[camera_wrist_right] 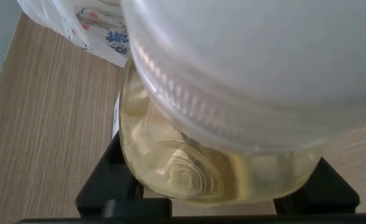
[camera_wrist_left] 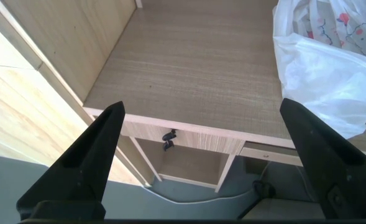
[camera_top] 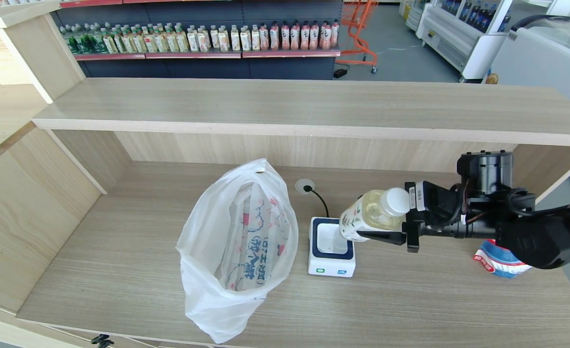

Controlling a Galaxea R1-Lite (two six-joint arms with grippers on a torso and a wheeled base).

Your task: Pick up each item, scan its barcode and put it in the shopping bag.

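Observation:
My right gripper (camera_top: 386, 227) is shut on a bottle (camera_top: 369, 215) of pale yellow drink with a white cap, held on its side just above the right edge of the white barcode scanner (camera_top: 331, 247). Close up, the bottle (camera_wrist_right: 232, 124) sits between the gripper's dark fingers (camera_wrist_right: 111, 180). A white plastic shopping bag (camera_top: 239, 246) stands open to the scanner's left, with nothing seen inside. My left gripper (camera_wrist_left: 204, 162) hangs open off the counter's front edge, the shopping bag (camera_wrist_left: 329, 68) beyond it.
A red, white and blue packet (camera_top: 500, 261) lies on the counter under my right arm. The scanner's cable (camera_top: 319, 198) runs to a port (camera_top: 304, 185) at the back. A wooden ledge (camera_top: 289, 104) and side walls enclose the counter.

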